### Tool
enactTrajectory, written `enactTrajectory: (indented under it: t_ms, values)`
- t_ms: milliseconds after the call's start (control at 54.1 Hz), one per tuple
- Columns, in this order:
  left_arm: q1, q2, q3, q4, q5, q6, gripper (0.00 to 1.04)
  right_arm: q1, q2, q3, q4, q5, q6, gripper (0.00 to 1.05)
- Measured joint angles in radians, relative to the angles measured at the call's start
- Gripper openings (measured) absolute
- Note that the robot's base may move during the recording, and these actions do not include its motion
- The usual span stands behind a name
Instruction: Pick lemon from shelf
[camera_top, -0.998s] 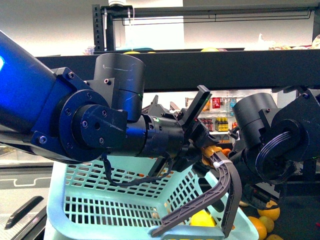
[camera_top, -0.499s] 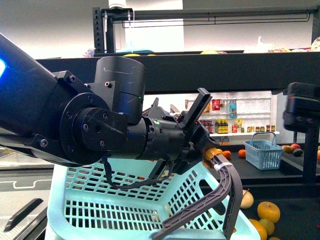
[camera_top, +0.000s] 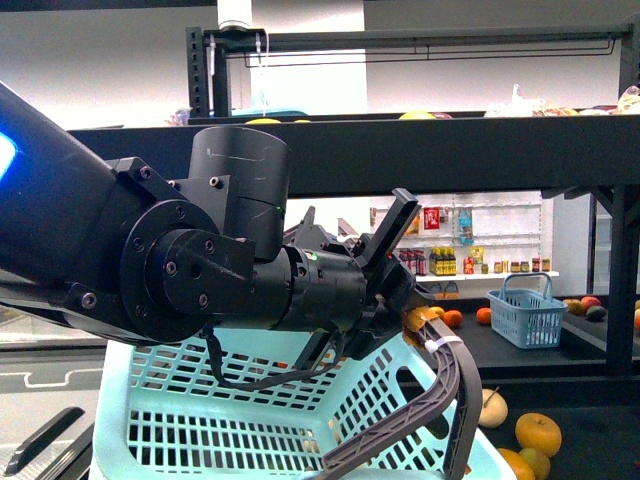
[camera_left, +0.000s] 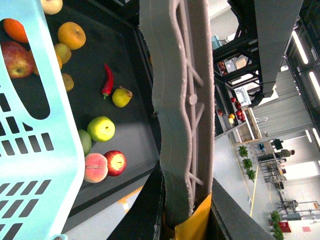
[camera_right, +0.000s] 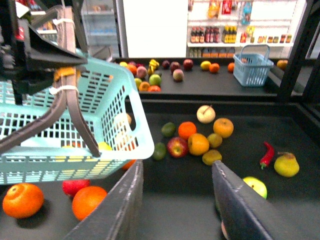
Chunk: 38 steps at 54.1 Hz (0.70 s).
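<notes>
**Left arm holds shopping basket by its handle at the fruit rack**

The robot's left tool (camera_top: 418, 312) is pressed together on the grey handle (camera_top: 448, 385) of a pale teal basket (camera_top: 230, 410). In the front view the clamp sits just right of centre, and the basket hangs from 6 to 8 o'clock. The left wrist view shows the handle running up between two dark fingers (camera_left: 145, 210), with a yellow pad against it at the grip.

The right tool (camera_right: 175, 200) is out of the front view. Its own camera shows the two jaws spread wide over the dark tray of the shelf (camera_top: 450, 150), pinching nothing.

A small yellow fruit (camera_right: 104, 146) shows at the low edge of the basket in the right wrist view. Whether it is the lemon, and whether it lies inside the mesh or behind it, cannot be told. Other yellow fruit sits on the top tier, at 12 o'clock in the front view, too small to name.

Loose produce lies on the tray near the basket:
- two oranges (camera_right: 21, 200) and a red fruit under it
- a red apple (camera_right: 176, 147) among oranges and green fruit
- a red chili (camera_right: 267, 154) just beside a yellow pear (camera_right: 286, 165)

At 3 o'clock in the front view a small blue basket (camera_top: 527, 308) stands on a farther tray.
</notes>
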Motion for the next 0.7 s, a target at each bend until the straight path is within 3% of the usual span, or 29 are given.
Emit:
enactTrajectory:
  t_ms: [55,129,702]
  values:
    - [0.000,0.000,0.000,0.000,0.002,0.000,0.12,-0.016,-0.014,-0.023,-0.001,-0.022,-0.001,0.20]
    - [-0.002,0.000,0.000,0.000,0.001,0.000,0.12,-0.105,-0.047,-0.065,-0.005,-0.116,-0.004,0.03]
    - [-0.001,0.000,0.000,0.000,0.001,0.000,0.12,-0.126,-0.206,-0.161,-0.060,-0.124,-0.005,0.02]
